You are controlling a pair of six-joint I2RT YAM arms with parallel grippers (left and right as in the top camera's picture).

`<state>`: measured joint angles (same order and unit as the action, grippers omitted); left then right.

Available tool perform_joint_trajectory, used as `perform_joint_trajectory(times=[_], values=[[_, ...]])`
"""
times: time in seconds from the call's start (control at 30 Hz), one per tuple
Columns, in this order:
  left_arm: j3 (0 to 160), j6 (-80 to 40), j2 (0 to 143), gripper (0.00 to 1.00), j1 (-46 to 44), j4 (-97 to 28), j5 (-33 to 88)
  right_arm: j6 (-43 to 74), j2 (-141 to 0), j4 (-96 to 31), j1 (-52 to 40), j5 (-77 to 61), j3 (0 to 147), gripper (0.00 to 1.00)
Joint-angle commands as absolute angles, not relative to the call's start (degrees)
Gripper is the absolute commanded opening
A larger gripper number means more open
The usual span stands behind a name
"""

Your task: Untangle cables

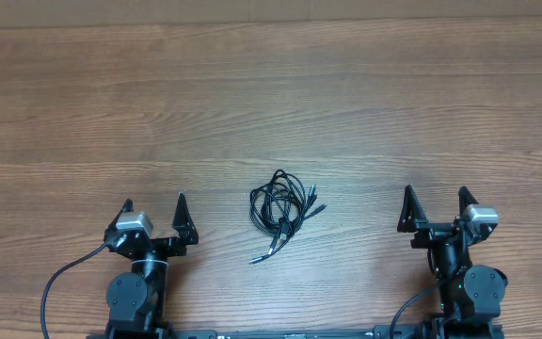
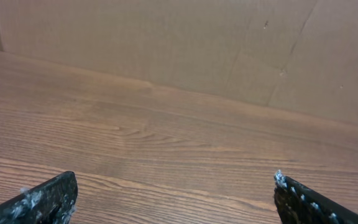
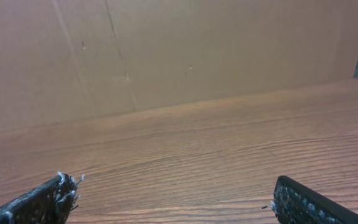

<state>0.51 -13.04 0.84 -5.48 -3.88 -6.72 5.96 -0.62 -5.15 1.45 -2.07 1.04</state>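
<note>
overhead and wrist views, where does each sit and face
Overhead: above the brown wood-grain table, looking down on the bunched thin black cables; both arms, left tool and right tool open.
Left wrist: on the left arm, facing forward over table to a tan wall; own fingertips show.
Right wrist: likewise, right arm.
Shared: wrist views both miss the cables.

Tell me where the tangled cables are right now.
In the overhead view the cables lie bunched on the table, roughly midway between the left gripper and the right gripper, touching neither. Neither wrist view shows them.
</note>
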Motion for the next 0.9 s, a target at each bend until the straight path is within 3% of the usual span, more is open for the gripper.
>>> perform_joint_trajectory(times=[0.0, 0.17, 0.63, 0.87], values=[[0.3, -11.5, 0.3, 1.00, -5.0, -3.8, -7.9, 6.0, -0.3, -4.8, 1.2, -1.3, 0.5, 1.00], [0.3, -11.8, 0.3, 1.00, -5.0, -3.8, -7.2, 6.0, -0.3, -4.8, 1.2, -1.3, 0.5, 1.00], [1.0, -23.6, 0.3, 1.00, -5.0, -2.9, 19.7, 6.0, -0.3, -4.8, 1.2, -1.3, 0.5, 1.00], [6.9, -20.2, 0.3, 1.00, -5.0, -12.1, 20.2, 6.0, -0.3, -4.8, 1.2, -1.3, 0.5, 1.00]])
